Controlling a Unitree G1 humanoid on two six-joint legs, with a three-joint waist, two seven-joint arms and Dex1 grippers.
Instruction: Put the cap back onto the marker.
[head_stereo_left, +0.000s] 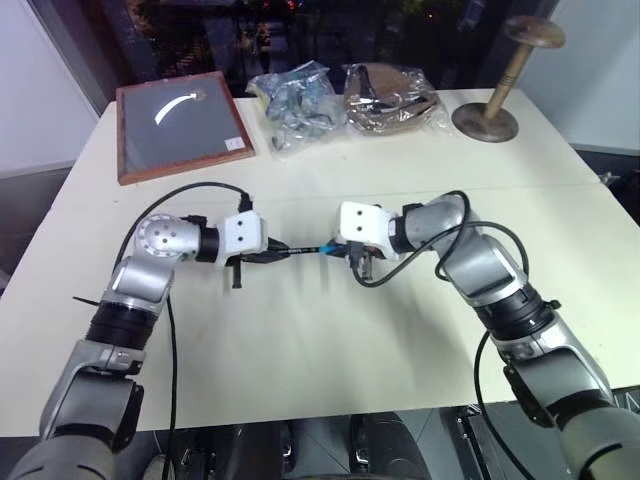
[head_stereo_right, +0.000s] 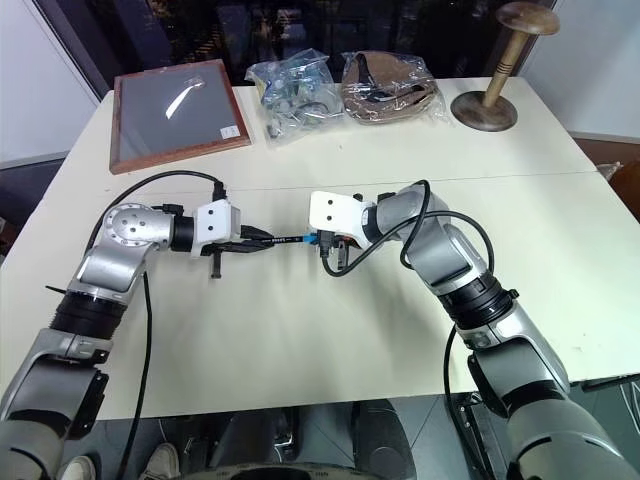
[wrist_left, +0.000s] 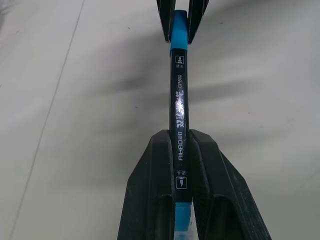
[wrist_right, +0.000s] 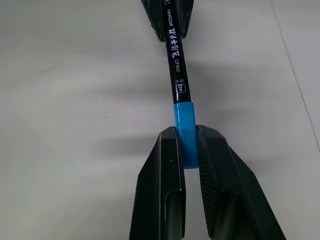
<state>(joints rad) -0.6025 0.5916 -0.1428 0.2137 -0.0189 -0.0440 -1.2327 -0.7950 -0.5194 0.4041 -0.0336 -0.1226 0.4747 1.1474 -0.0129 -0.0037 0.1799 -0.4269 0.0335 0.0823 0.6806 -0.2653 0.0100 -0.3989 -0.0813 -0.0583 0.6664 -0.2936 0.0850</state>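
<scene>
Your left pincer (head_stereo_left: 268, 252) clamps the marker (wrist_left: 178, 95) level above the surface (head_stereo_left: 330, 340); your right pincer (wrist_right: 189, 150) pinches the cap (wrist_right: 183, 131), apparently seated on its end.

1. We see the marker (wrist_left: 179, 95), a thin black stick with white print, held level above the table.
2. The cap (wrist_right: 183, 131), a short light-blue cylinder, sits on its end.

Above the middle of the tabletop (head_stereo_left: 330, 340) the marker (head_stereo_left: 300, 249) runs level between the left tool (head_stereo_left: 272, 253) and the right tool (head_stereo_left: 345, 250), its cap (head_stereo_left: 326, 248) at the right end, while a framed board (head_stereo_left: 180, 125), two bags (head_stereo_left: 345, 100) and a wooden stand (head_stereo_left: 500, 90) line the far edge.
</scene>
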